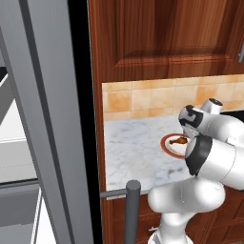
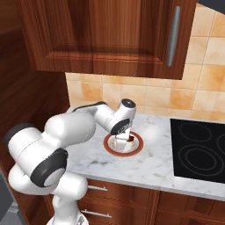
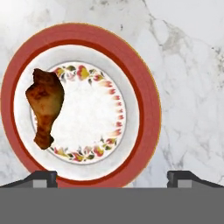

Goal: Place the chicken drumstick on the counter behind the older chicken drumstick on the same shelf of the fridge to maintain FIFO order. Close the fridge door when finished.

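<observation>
The chicken drumstick (image 3: 44, 105), brown and roasted, lies on the left side of a red-rimmed white plate (image 3: 144, 92) on the marble counter (image 3: 192, 65). My gripper (image 3: 112, 177) hangs open straight above the plate, its fingertips (image 3: 41, 177) spread wide with nothing between them. From the right base view the gripper (image 2: 120, 141) is just over the plate (image 2: 137, 147), with the drumstick (image 2: 131, 138) beside its fingers. The left base view has the drumstick (image 1: 180, 141) on the plate (image 1: 167, 146), partly behind my arm. The fridge's grey door (image 1: 43, 119) stands open at the left. The shelf and the older drumstick are out of view.
A black cooktop (image 2: 200, 149) is set into the counter (image 2: 154, 165) right of the plate. Reddish-brown wall cabinets (image 2: 110, 35) hang overhead. A dark grey bar handle (image 1: 132, 205) rises in front of the counter edge, next to the fridge door.
</observation>
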